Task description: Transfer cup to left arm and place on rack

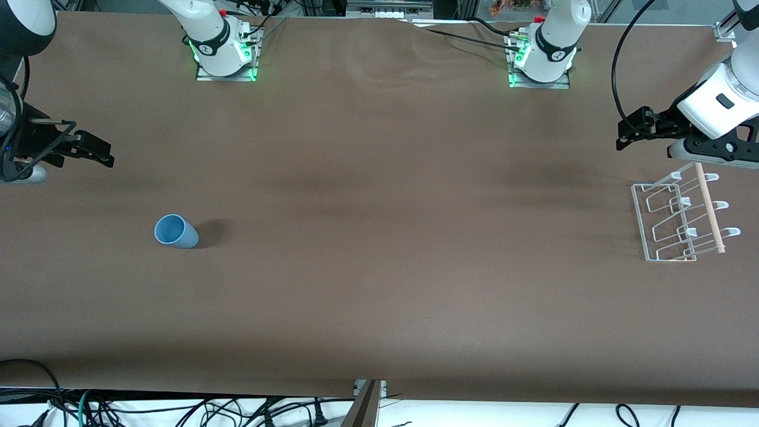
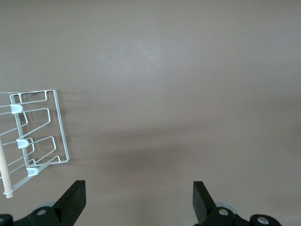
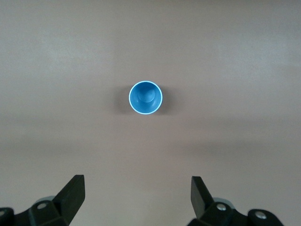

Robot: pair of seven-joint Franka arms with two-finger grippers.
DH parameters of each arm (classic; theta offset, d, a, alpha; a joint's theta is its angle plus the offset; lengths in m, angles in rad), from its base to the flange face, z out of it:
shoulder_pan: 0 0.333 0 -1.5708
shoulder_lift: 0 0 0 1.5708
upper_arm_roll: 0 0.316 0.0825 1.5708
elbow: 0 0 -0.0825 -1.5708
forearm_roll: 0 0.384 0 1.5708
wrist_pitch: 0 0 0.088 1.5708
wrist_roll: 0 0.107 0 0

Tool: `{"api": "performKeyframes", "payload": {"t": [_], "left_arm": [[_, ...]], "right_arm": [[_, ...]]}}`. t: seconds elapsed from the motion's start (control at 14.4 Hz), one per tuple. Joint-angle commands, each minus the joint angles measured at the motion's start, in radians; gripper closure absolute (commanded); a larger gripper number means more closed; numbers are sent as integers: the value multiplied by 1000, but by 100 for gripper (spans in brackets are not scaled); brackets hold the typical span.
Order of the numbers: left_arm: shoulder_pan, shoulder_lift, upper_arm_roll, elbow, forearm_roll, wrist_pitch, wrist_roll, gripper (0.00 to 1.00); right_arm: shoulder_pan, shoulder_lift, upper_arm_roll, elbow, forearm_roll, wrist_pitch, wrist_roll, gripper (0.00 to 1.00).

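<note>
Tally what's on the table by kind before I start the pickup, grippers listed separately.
Cups: 1, the cup, light blue, upright, toward the right arm's end.
Racks: 1, the rack, white wire, toward the left arm's end.
Grippers: 2, the right gripper and the left gripper, both open and empty.
Total: 2 things on the table, 2 grippers.

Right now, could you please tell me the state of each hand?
Left hand: open, empty, beside the rack.
Right hand: open, empty, above the cup.
</note>
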Motion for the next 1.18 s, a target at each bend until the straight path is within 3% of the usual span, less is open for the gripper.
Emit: {"api": "performKeyframes", "payload": {"t": [0.0,1.11], "left_arm": [[3,-15,-1,-2,-9,-11,9,0],[-8,-7,-16,54,-7,-81,3,0]], "right_arm": [[-9,-37,5,-32,-5,-6,17,0],[-1,0,12,38,-4,-18,13,0]]}}
